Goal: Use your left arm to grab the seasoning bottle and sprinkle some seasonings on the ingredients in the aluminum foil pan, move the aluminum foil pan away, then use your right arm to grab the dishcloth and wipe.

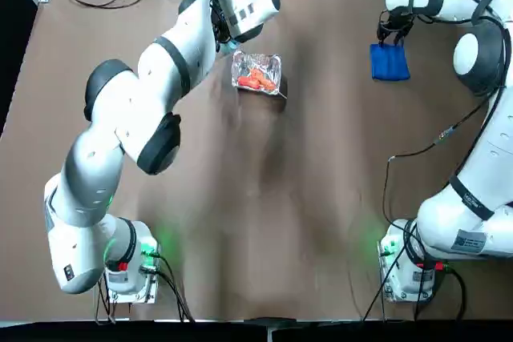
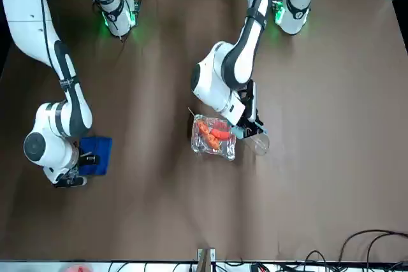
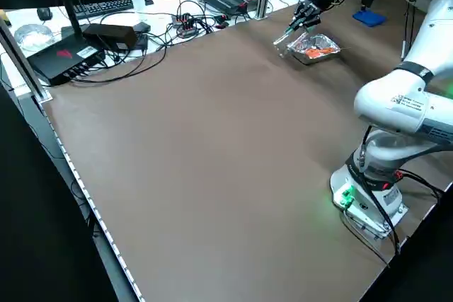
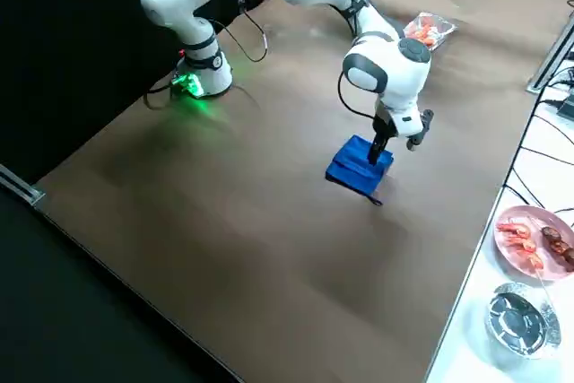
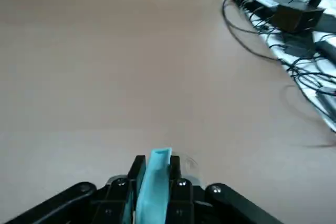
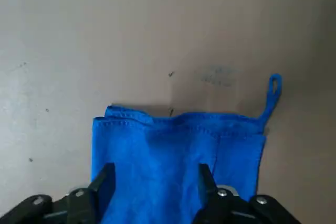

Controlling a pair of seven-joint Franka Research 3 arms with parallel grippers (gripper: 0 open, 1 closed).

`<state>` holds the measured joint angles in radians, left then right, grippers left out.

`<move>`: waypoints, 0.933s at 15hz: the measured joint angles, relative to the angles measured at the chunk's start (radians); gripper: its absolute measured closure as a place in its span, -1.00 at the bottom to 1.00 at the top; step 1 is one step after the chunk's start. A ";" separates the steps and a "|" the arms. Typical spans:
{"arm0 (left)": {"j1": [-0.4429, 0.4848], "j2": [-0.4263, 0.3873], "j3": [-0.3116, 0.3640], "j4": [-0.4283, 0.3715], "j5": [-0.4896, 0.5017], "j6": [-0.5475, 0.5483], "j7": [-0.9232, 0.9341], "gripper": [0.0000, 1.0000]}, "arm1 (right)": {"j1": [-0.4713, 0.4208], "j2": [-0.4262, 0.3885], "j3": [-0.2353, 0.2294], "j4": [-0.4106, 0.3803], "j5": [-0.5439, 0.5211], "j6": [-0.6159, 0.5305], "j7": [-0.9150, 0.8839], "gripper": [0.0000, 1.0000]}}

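Closest, your left gripper [image 5: 157,160] pinches the bottle [image 5: 154,187] beside the pan [image 1: 270,61], far and centre, probably to season the food [image 1: 256,79]. Far right, your right gripper [image 6: 157,167] spreads its fingers over the cloth [image 6: 157,142], apparently ready for wiping later.

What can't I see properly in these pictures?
- Top view: the left arm's claw is hidden behind its own arm.
- Front view: the pink plate is cut off by the bottom edge.
- Left wrist view: the bottle's blue part runs off the bottom, between the claw's dark fingers.
- Right wrist view: the blue cloth's lower end is cut off.
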<state>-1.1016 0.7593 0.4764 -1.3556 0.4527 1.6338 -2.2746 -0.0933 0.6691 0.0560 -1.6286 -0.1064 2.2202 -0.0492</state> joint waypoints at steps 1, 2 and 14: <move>0.004 -0.005 0.002 0.005 -0.028 -0.006 0.001 0.55 | 0.000 0.005 0.000 0.000 0.000 0.000 0.000 -0.43; 0.012 -0.017 0.006 0.010 -0.060 -0.010 0.013 0.55 | 0.000 0.009 0.000 0.000 0.000 0.000 0.000 -0.42; 0.357 -0.355 0.020 -0.028 -0.473 -0.027 0.616 0.55 | -0.006 0.048 -0.003 -0.001 0.000 -0.001 0.008 -0.15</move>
<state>-0.7447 0.4043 0.4964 -1.3835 -0.0204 1.6064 -1.6585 -0.0992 0.7171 0.0534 -1.6297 -0.1064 2.2188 -0.0409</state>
